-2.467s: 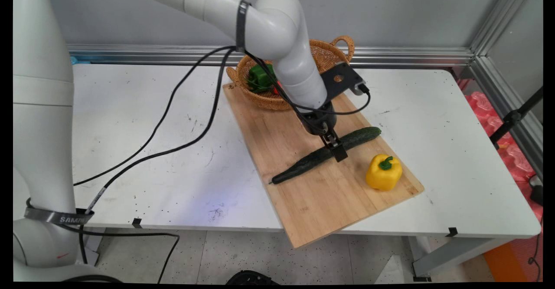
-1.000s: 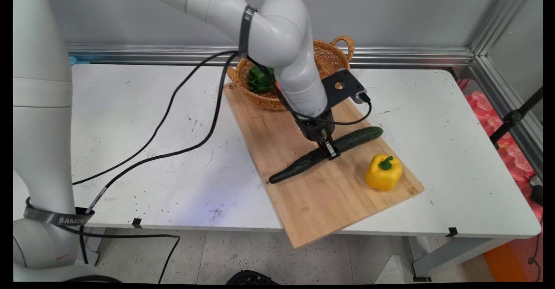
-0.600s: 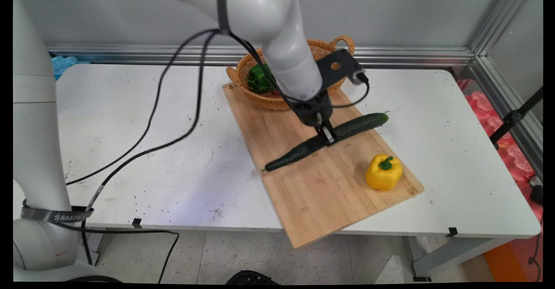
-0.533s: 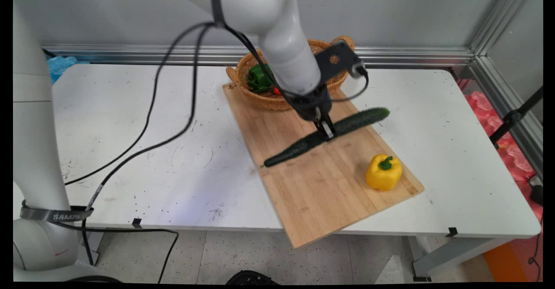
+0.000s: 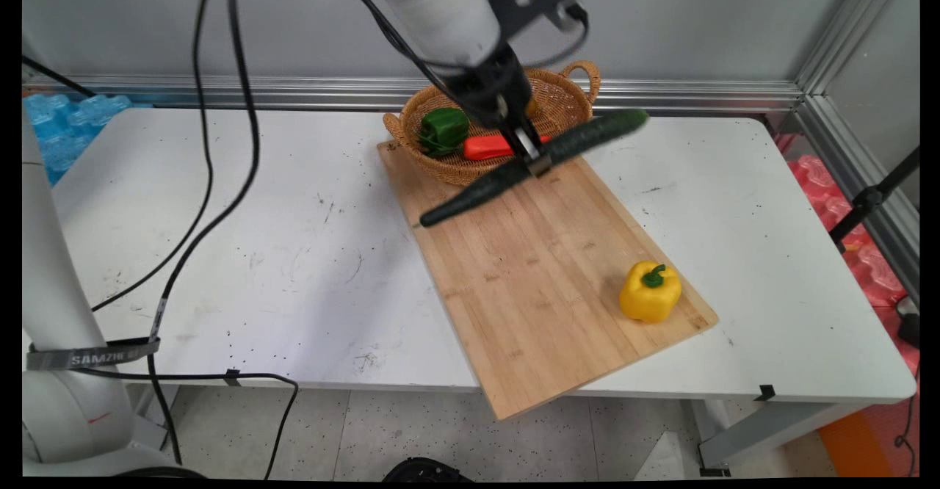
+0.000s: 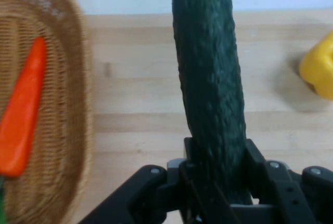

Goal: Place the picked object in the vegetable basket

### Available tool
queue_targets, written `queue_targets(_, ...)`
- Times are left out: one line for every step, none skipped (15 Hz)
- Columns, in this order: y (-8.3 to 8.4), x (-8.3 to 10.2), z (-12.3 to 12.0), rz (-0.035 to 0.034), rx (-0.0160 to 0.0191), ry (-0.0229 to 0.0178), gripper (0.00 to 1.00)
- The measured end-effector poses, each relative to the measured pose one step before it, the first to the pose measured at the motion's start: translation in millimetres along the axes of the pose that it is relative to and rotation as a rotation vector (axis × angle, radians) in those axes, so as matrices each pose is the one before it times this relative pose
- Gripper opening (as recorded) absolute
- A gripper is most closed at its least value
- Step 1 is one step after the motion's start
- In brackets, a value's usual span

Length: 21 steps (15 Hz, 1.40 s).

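White table (image 5: 242, 225) carries a long rectangular bamboo cutting board (image 5: 543, 283) laid diagonally, its near corner hanging past the table's front edge. At the board's far end sits a round woven wicker basket with two loop handles (image 5: 565, 100), overlapping the board's far corner; inside it a green bell pepper (image 5: 443, 126) and an orange-red carrot-like piece (image 5: 486, 147), both lying low against the basket floor. Long dark green cucumber (image 5: 529, 166) hangs in the air above the board's far end, just in front of the basket, tilted with its left end lower and its right end higher, touching nothing but the gripper. Black two-finger gripper (image 5: 534, 160) is clamped on the cucumber near its middle, a bit toward the right end, probably why the longer left part droops. Hand view confirms the clamp: the fingers (image 6: 193, 168) press both sides of the cucumber (image 6: 208, 78), the board below, the basket (image 6: 62, 130) with the carrot piece (image 6: 21, 115) to one side. Yellow bell pepper with green stem (image 5: 649, 291) stands upright on the board's near right corner, well apart from the gripper, its edge also showing in the hand view (image 6: 320, 70).
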Motion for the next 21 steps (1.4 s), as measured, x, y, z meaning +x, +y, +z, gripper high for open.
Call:
queue_targets(-7.94,-1.16,-7.21,-0.01921,0.00896,0.00313,0.00)
queue_targets(-9.14,-0.92,-6.99,-0.01854,0.01065,0.00276,0.00)
queue_targets(-9.90,-0.49,-6.29,-0.01579,0.01281,0.00302,0.00)
queue_targets(-8.47,0.04,-4.46,-0.01020,0.01167,0.00175,0.00)
queue_targets(-10.32,0.29,-3.90,-0.01004,0.01563,0.00089,0.00)
queue_targets(-8.89,0.45,-2.16,-0.00842,0.01434,-0.00021,0.00)
queue_targets(-5.35,0.45,-0.70,-0.00660,0.00833,-0.00077,0.00)
queue_targets(-8.75,0.97,-0.17,-0.01268,0.01330,-0.00233,0.00)
queue_targets(-7.80,1.84,1.53,-0.01551,0.01259,-0.00237,0.00)
queue_targets(-6.07,2.00,2.11,-0.01554,0.00978,-0.00139,0.00)
queue_targets(-5.13,2.56,2.85,-0.01704,0.00982,-0.00188,0.00)
queue_targets(-3.74,2.88,3.16,-0.01637,0.00715,-0.00093,0.00)
queue_targets(-3.49,3.79,4.29,-0.01892,0.00788,-0.00108,0.00)
queue_targets(-3.46,4.83,6.17,-0.02157,0.00943,-0.00262,0.00)
queue_targets(-2.63,4.92,6.86,-0.01805,0.00906,-0.00350,0.00)
queue_targets(-1.64,4.18,6.41,-0.01333,0.00706,-0.00398,0.00)
queue_targets(-1.02,4.40,7.13,-0.01008,0.00622,-0.00425,0.00)
queue_targets(-0.62,5.49,10.38,-0.01136,0.00628,-0.00789,0.00)
queue_targets(-0.14,3.27,6.50,-0.00691,0.00295,-0.00552,0.00)
queue_targets(0.06,2.67,5.66,-0.00355,0.00290,-0.00512,0.00)
queue_targets(0.19,4.21,9.60,-0.00494,0.00430,-0.00948,0.00)
